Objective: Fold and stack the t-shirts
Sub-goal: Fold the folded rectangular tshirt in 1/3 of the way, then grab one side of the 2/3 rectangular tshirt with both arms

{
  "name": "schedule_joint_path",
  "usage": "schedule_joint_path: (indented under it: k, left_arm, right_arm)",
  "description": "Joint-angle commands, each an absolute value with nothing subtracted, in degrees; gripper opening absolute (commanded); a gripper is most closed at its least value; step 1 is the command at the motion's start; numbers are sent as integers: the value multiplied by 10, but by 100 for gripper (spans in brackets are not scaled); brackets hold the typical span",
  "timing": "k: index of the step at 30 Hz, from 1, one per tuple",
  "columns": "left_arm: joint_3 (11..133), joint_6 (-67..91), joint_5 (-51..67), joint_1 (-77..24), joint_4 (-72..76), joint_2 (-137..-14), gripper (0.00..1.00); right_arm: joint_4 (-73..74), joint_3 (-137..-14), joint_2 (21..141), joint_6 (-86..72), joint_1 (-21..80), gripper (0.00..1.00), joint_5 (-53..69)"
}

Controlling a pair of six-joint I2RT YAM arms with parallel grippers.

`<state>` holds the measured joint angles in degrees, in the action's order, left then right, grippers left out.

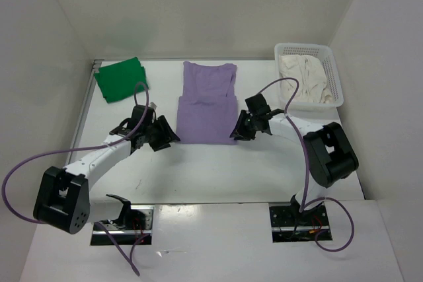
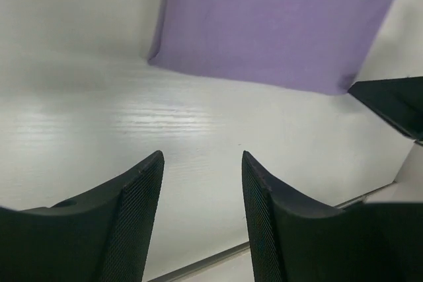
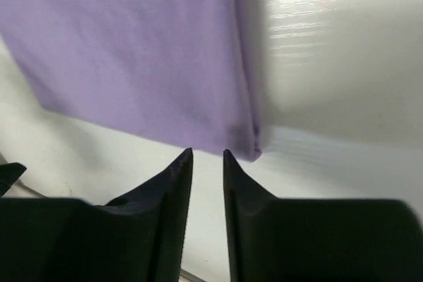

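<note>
Three shirts show in the top external view: the green t-shirt (image 1: 120,80) folded at the upper left of the table (image 1: 218,170), the lavender t-shirt (image 1: 207,104) flat at upper centre with a seam-like line across its middle, and the cream t-shirt (image 1: 304,78) bunched in the white basket (image 1: 336,80) at upper right, its outline hard to read. The left gripper (image 1: 166,135) sits just beside the lavender shirt's lower left corner and the right gripper (image 1: 239,128) at its lower right corner; from here both are dark shapes and their gaps cannot be made out

Left wrist view: the left gripper (image 2: 201,160) has its fingers well apart with only bare table (image 2: 99,110) between them, holding nothing. The lavender t-shirt (image 2: 277,24) fills the upper frame, cut off at the top. A black wedge (image 2: 390,100) enters from the right edge, too cropped to identify

Right wrist view: the right gripper (image 3: 207,156) shows a narrow gap, nothing inside it. The lavender t-shirt (image 3: 132,51), blurred, has its corner just above the fingertips; whether they touch is unclear
</note>
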<state>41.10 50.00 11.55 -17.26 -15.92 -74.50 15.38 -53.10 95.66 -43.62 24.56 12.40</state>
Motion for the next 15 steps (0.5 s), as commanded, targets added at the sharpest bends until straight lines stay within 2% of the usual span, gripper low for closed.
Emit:
schedule_joint_path:
  k: [1, 8, 12, 15]
  left_arm:
    - [398, 513, 92, -164, -173, -735, 59]
    - [392, 538, 77, -159, -97, -807, 59]
    - [422, 538, 77, -159, -71, -872, 57]
    - [432, 538, 77, -159, -58, -899, 53]
  right_arm:
    - [163, -530, 895, -436, 250, 32, 104]
    - [142, -482, 902, -443, 223, 44, 145]
    - [120, -469, 915, -448, 223, 46, 150]
    - [114, -468, 929, -448, 223, 48, 156]
